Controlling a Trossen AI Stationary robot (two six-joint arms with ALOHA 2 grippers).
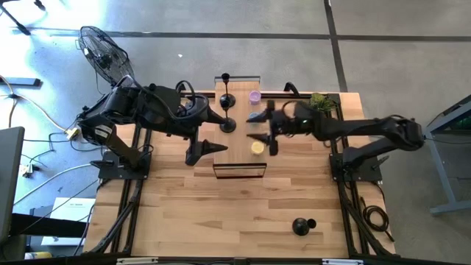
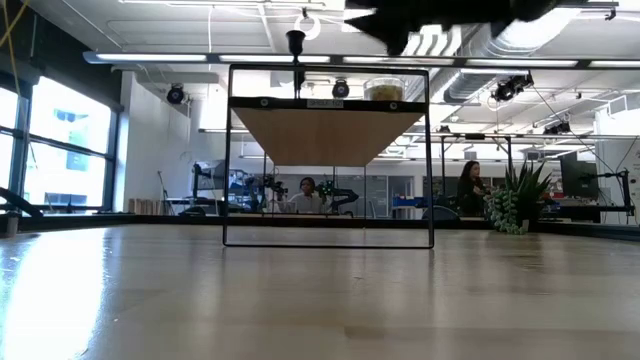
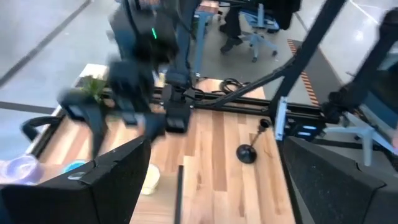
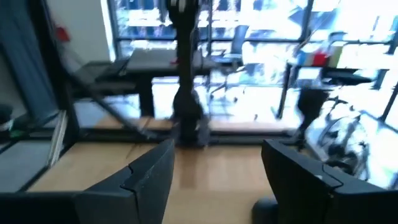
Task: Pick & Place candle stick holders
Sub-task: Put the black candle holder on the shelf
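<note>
Nearest the low camera lies bare table (image 2: 320,300), then a thin black frame (image 2: 328,157); the grippers there are cut off at the top edge. From above, a fan (image 1: 103,50) stands on the floor at far left. The left gripper (image 1: 213,131) hangs over the table's middle rear, fingers spread wide and empty. Two holders (image 1: 227,101) stand close by it, one (image 1: 228,124) between its fingertips' reach and the right gripper (image 1: 260,127), whose jaws are parted with nothing between. A purple cup (image 1: 255,96) and yellow cup (image 1: 257,147) sit beside it. A plant (image 1: 321,103) is half hidden by the right arm. A third holder (image 1: 302,225) stands upright near the front right, well apart from both.
</note>
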